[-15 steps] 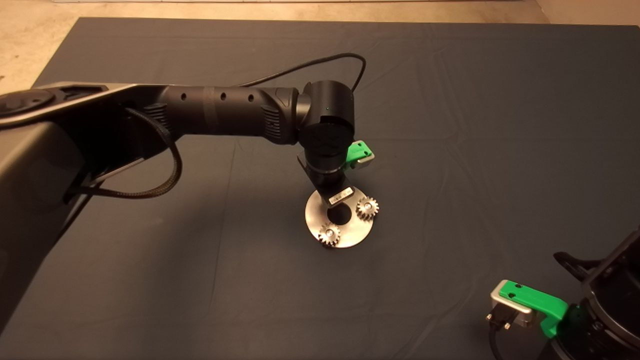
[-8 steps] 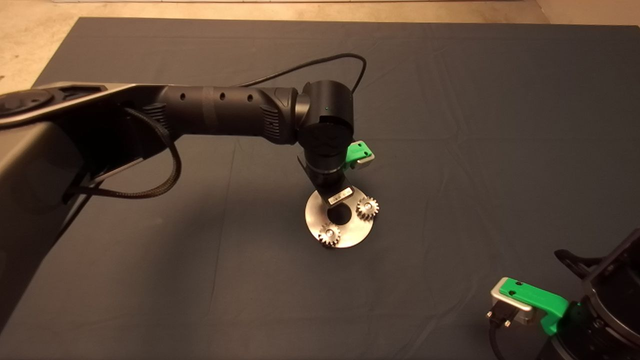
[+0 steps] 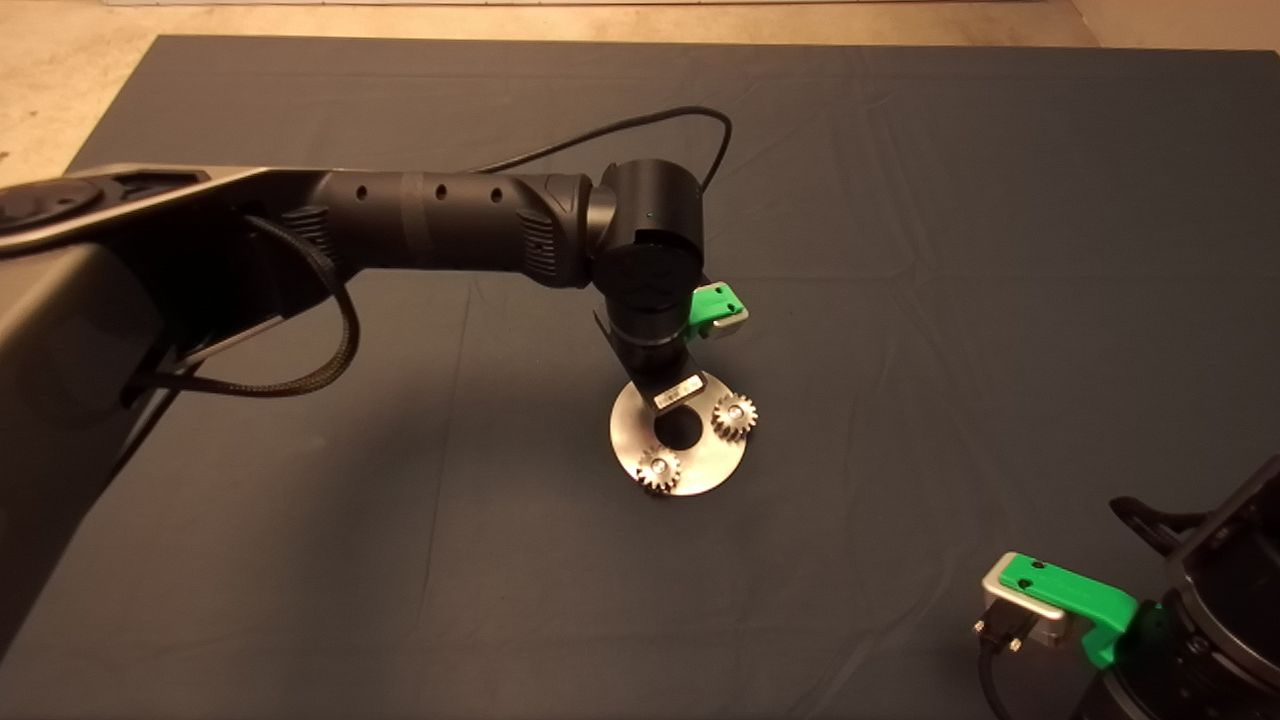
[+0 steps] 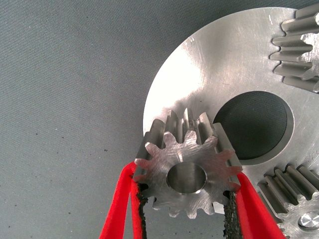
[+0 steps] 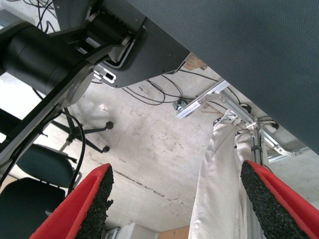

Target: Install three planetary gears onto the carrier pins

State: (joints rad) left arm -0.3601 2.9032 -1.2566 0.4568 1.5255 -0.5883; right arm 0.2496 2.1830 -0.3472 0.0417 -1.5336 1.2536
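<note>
A shiny metal disc [image 3: 700, 470] with a large central hole lies mid-mat. Two planetary gears sit on carrier pins: one at the disc's right [image 3: 735, 414], one at its front [image 3: 659, 469]. My left arm reaches over the disc's far-left part; its gripper is hidden there under the wrist. In the left wrist view my left gripper [image 4: 184, 196] is shut on the third gear [image 4: 185, 167], held flat over the disc's rim [image 4: 169, 84]. The pin beneath it is hidden. The other two gears [image 4: 299, 50] [image 4: 294, 199] show there too. My right gripper [image 5: 177, 199] is open, parked at the mat's front right.
A black cable [image 3: 620, 125] loops over the mat behind the left arm. The right wrist view looks past the mat's edge at the floor, with an office chair [image 5: 35, 174], cables and a metal frame [image 5: 214, 99].
Both arms have stayed in place. The gears on the disc have not moved.
</note>
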